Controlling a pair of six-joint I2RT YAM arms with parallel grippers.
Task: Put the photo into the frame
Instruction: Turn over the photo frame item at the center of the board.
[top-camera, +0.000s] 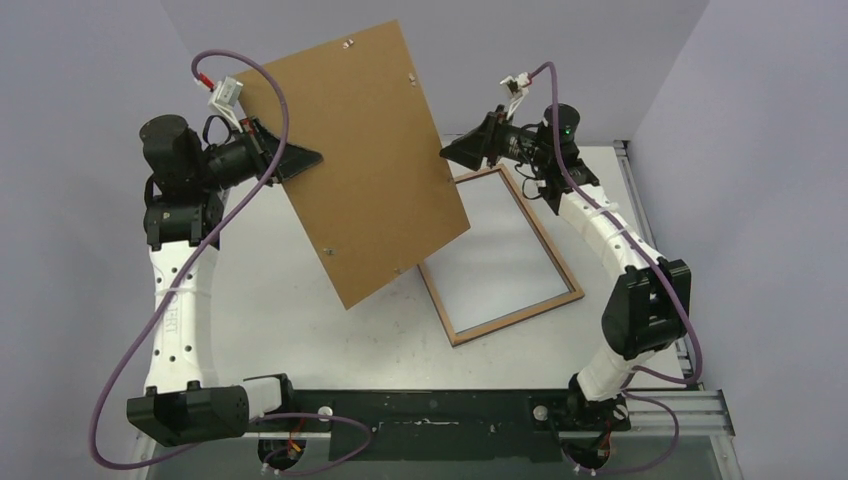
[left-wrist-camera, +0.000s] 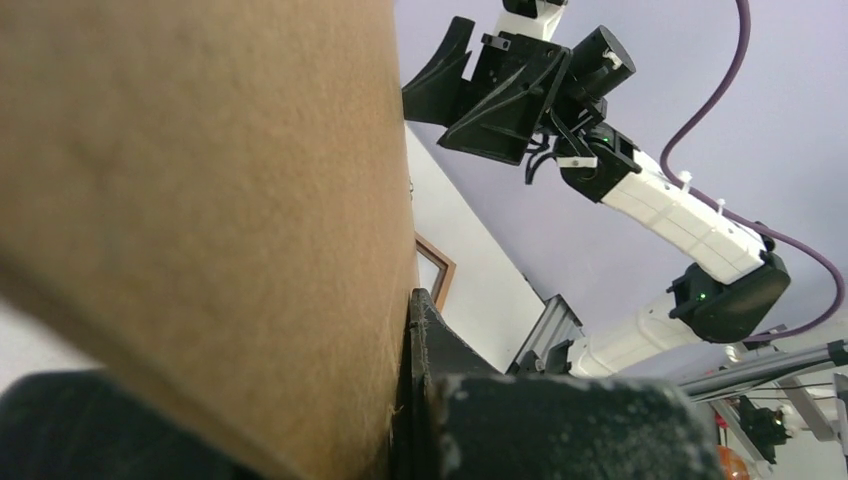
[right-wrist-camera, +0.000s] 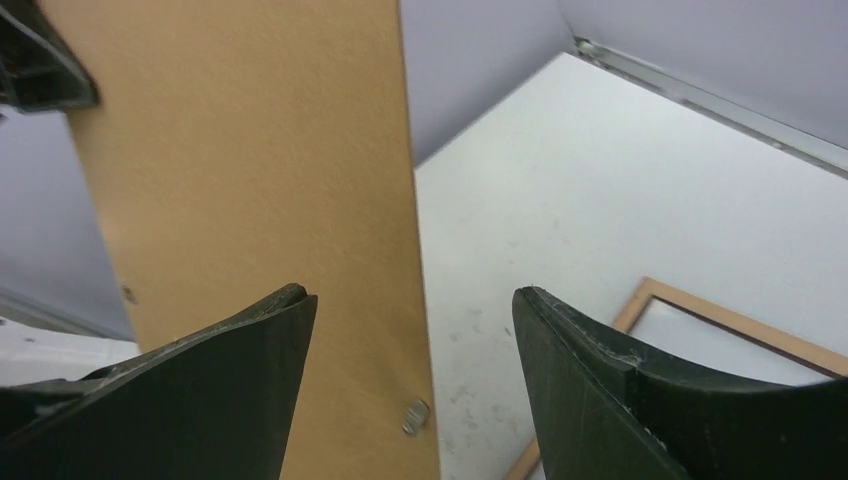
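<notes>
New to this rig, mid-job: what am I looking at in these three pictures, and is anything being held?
These are two robot arms bolted at the near edge of a table, each ending in a two-finger gripper. The wide picture looks down from above and behind them; the other two come from cameras on the wrists. The left gripper is shut on a plain brown backing board, holding it tilted above the table. The right gripper is open beside the board's opposite edge, gripping nothing. The frame lies flat on the table, wood-brown side up.
</notes>
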